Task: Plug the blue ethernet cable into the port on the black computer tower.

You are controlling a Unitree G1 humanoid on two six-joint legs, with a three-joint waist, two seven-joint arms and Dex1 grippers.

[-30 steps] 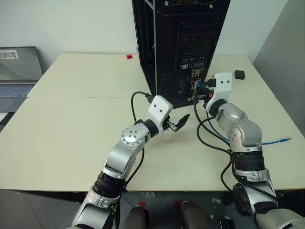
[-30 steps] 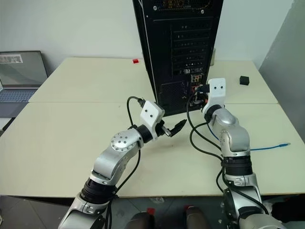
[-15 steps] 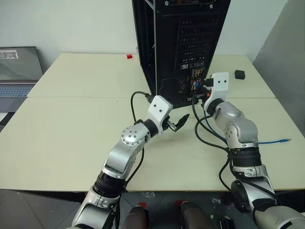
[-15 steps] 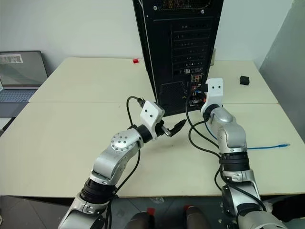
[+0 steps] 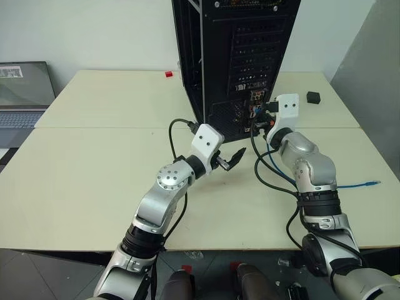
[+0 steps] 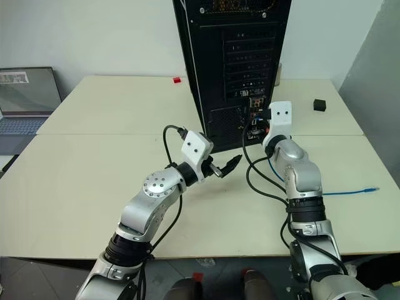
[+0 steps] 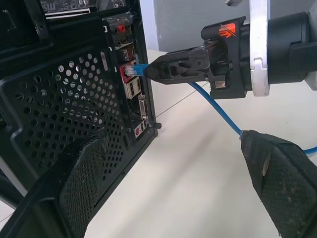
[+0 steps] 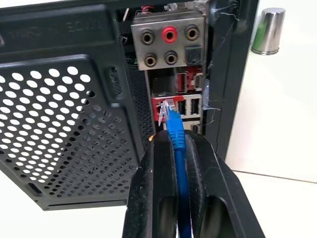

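The right gripper is clamped on the blue ethernet cable just behind its plug, whose tip sits at the port on the black computer tower (far edge of the surface). The left gripper hangs wide apart, empty, nearby.

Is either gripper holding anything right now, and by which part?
Right gripper is shut on the blue cable just behind its plug, at the tower. Left gripper is open, holding nothing.
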